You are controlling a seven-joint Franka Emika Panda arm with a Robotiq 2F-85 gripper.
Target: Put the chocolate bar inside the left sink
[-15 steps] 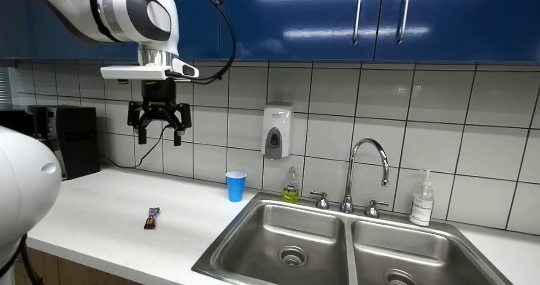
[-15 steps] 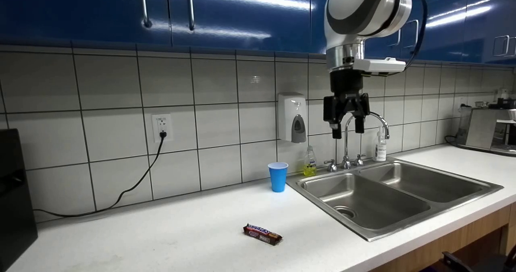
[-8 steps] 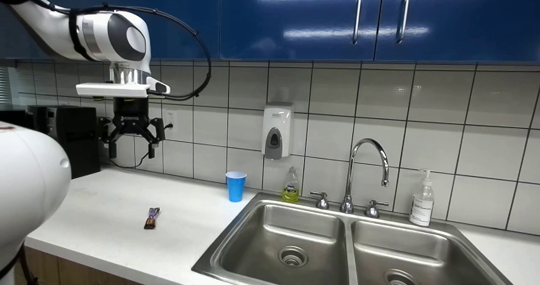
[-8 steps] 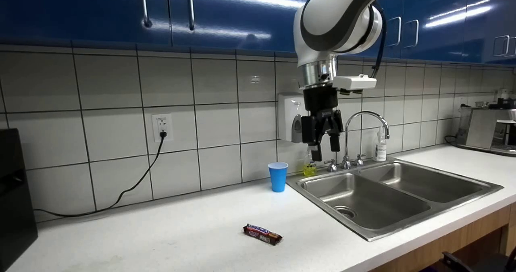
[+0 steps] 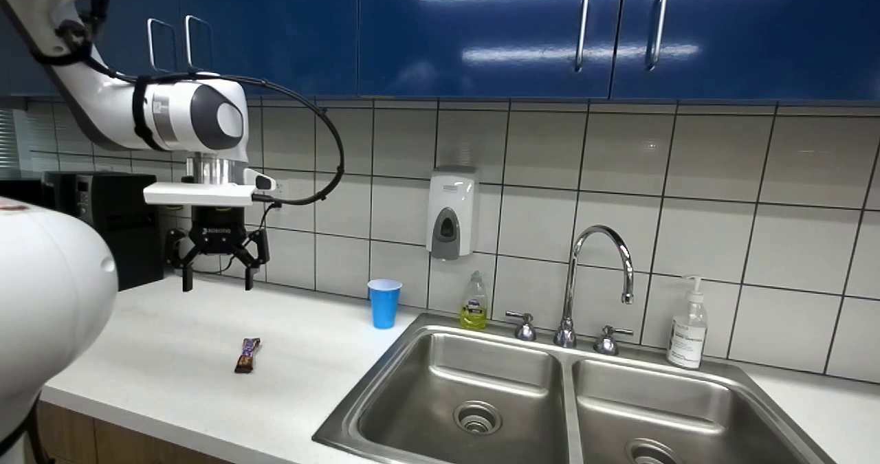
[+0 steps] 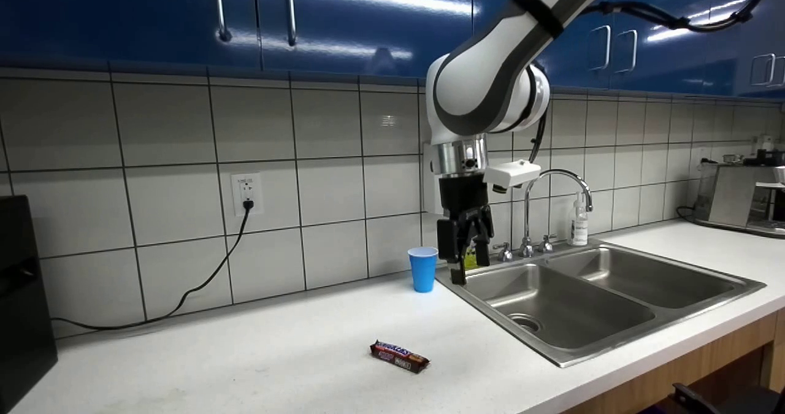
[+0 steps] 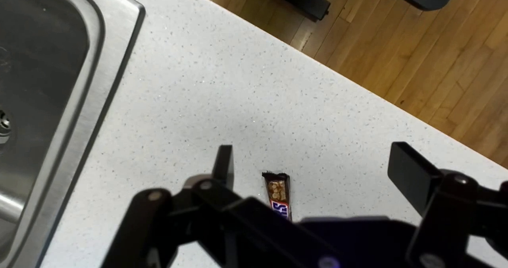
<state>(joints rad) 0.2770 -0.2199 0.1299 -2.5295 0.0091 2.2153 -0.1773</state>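
Exterior views, both of them, show us two rectangular steel basins set in one white countertop (image 5: pixel 172 354): the left sink (image 5: pixel 399 409) and its twin basin (image 5: pixel 687 416), each with one round drain (image 5: pixel 478 417). Behind them we count one arched faucet (image 5: pixel 569 292), two lever handles (image 5: pixel 525 330), one squeeze bottle (image 5: pixel 474 311) with yellow-green liquid in its lower part, and one pump bottle (image 5: pixel 688 333) with a white label. One blue cup (image 5: pixel 384 306) stands upright near the left sink's back corner; we cannot see down to its bottom. One chocolate bar (image 6: pixel 400 357) lies flat on the countertop, apart from the left sink's rim. Its dark brown wrapper has crimped ends, blue-and-white lettering and a lumpy tan picture. One gripper (image 5: pixel 218 280) hangs above the countertop, its two fingers (image 7: pixel 410 176) spread wide with only air between; the wrist view shows us the bar between them, partly hidden by black gripper parts.
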